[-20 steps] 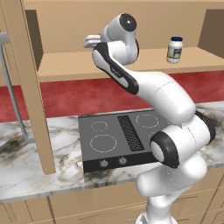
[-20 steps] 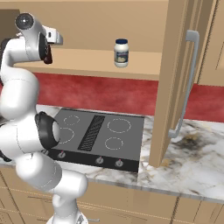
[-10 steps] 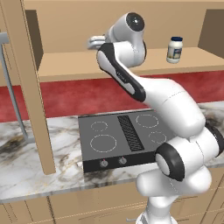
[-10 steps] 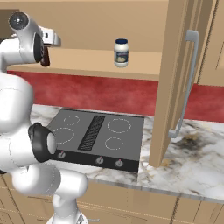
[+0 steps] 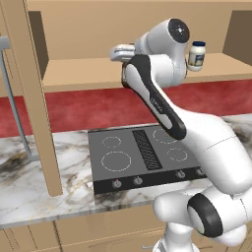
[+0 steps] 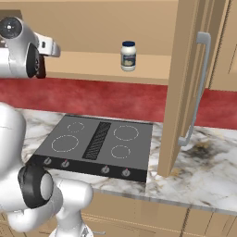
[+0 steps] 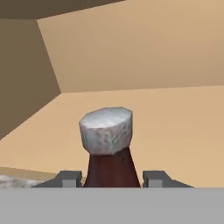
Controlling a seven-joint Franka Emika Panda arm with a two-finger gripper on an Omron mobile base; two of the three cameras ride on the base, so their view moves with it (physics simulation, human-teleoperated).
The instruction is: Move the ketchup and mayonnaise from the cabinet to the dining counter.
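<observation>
Dark red-brown ketchup [image 7: 111, 168] sits between my gripper [image 7: 112, 178] fingers, which bracket its shoulder inside the cabinet [image 7: 144, 57], apparently clamped on it. I judge it light, rigid and slick; a grip on the body beats the neck. Its base is visible below the hand. The mayonnaise [image 6: 128, 56] waits on the shelf.

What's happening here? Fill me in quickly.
The robot arm has reached into the open wall cabinet above the cooktop. In the hand view, its tool sits on either side of the ketchup bottle, fingers close to its neck; whether they are pressing on it cannot be told. The mayonnaise jar stands on the cabinet shelf, untouched. Nothing has reached the dining counter yet.
</observation>
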